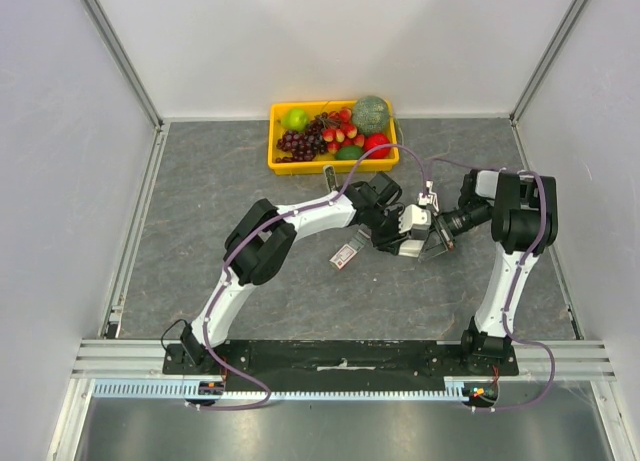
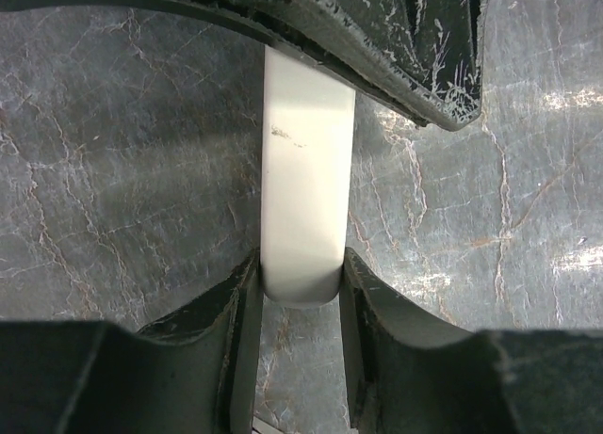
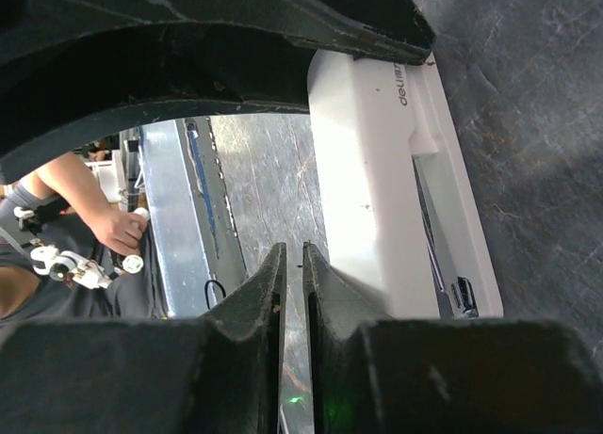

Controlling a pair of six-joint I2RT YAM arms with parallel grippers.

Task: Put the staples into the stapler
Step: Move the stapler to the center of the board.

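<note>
The left gripper [image 2: 300,265] is seen clamped on the white stapler [image 2: 306,170], a finger pressed to each side of its narrow end, and the stapler is held up off the surface [image 1: 220,181]. The right gripper [image 3: 293,265] is found just beside the stapler's long flank. Its fingers are drawn almost together with only a thin slit between them, nothing is seen in that slit, and the stapler is not gripped by it. The staples [image 1: 345,256], in their small red-and-white box, are lying on the surface just left of the stapler and a little nearer the arm bases.

The step in hand is judged to be the opening of the stapler, so that its channel is laid bare. For that, the left grip should be held firm and level, since a smooth body can be twisted out of a narrow pinch. The right fingers would need to be parted and set on the upper arm alone, not on both halves, and that arm swung back gently. Only then should the box be fetched. A strip is thin and easily bent, so a light pinch is called for. Whether the box is open cannot be told.
</note>
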